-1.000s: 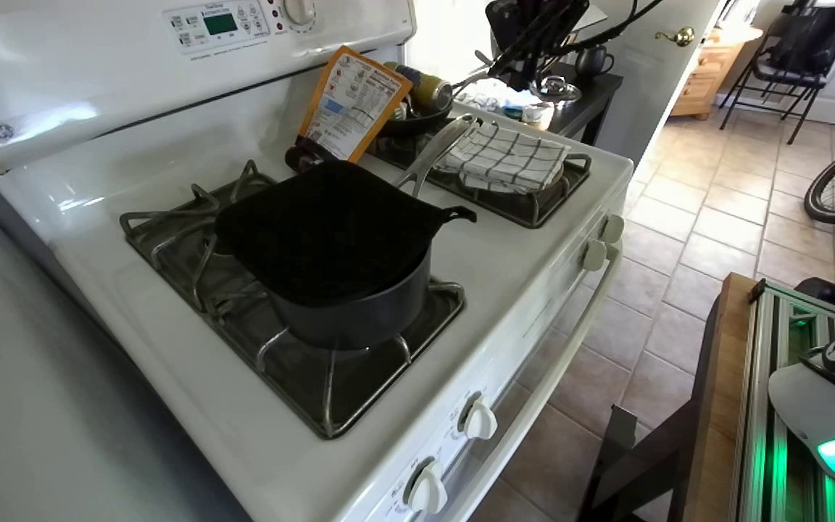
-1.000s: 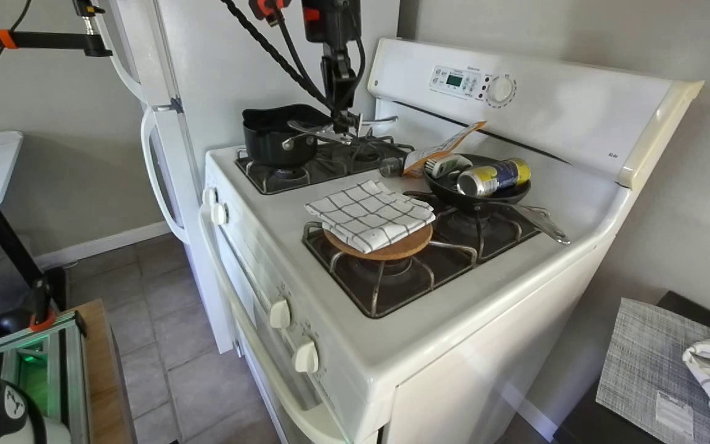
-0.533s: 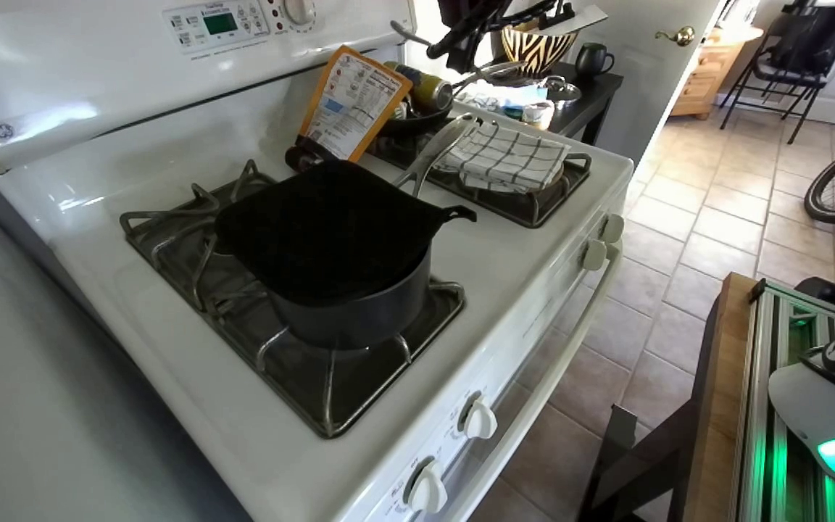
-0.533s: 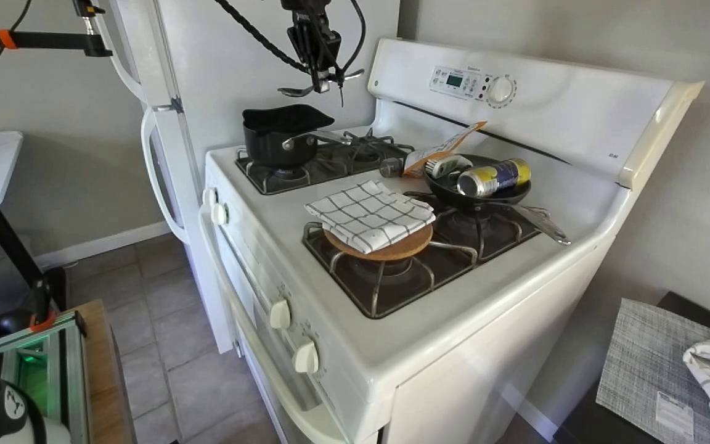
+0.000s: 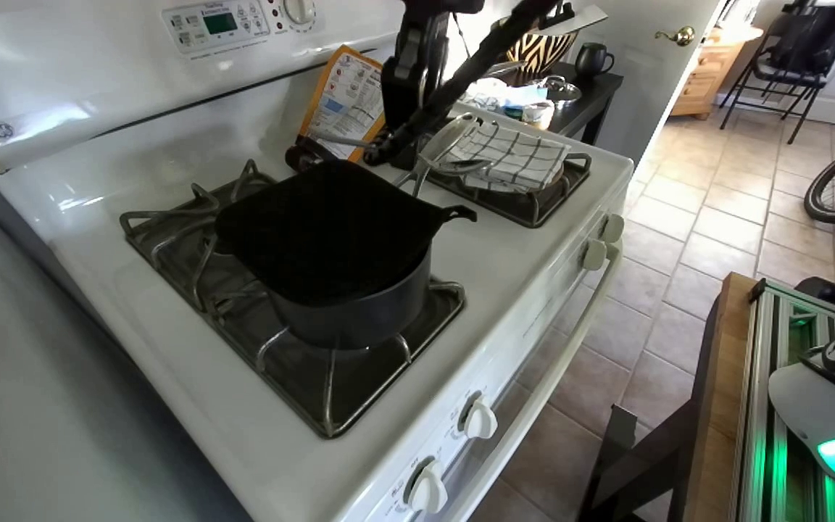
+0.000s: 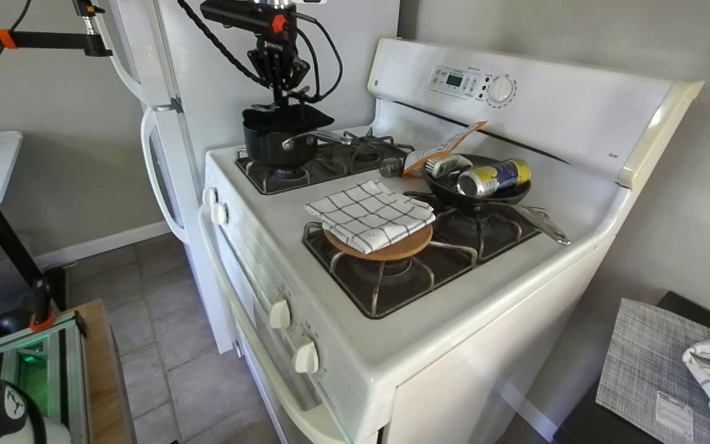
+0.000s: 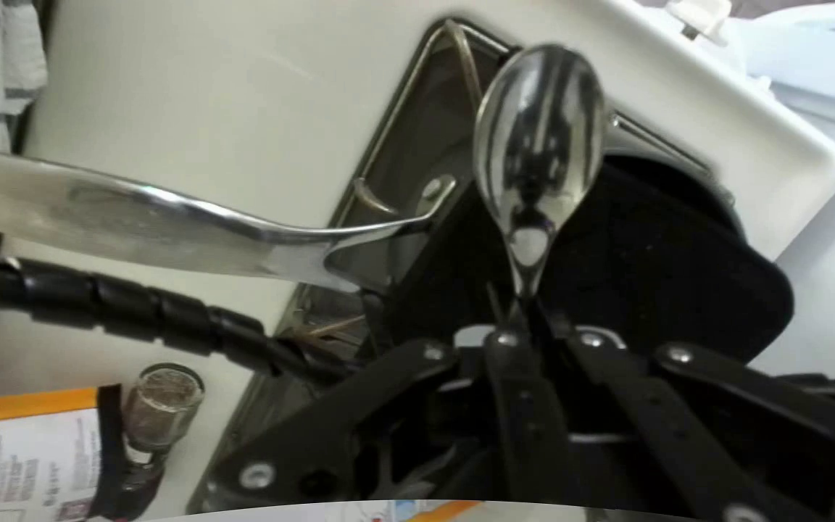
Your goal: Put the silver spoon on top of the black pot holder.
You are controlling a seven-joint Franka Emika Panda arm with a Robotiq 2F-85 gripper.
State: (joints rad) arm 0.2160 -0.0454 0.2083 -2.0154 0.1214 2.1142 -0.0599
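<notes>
Silver spoon (image 7: pixel 542 138) pinched by gripper (image 7: pixel 533 330) nr edge of blk pot holder (image 7: pixel 649 254), contact unclear; open stovetop (image 7: pixel 236 109) seen beside it.

shiny silver spoon (image 7: pixel 539 138), clasped in the fingers (image 7: pixel 513 366), above the matte black pot holder (image 5: pixel 327 232), lying across a pot (image 5: pixel 359 319)

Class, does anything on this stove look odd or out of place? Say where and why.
Yes. A can lies on its side in the frying pan, where food belongs. The checked cloth rests on a brown round board over a burner grate, an unusual spot for fabric. The black pot holder lies across the pot like a lid.
</notes>
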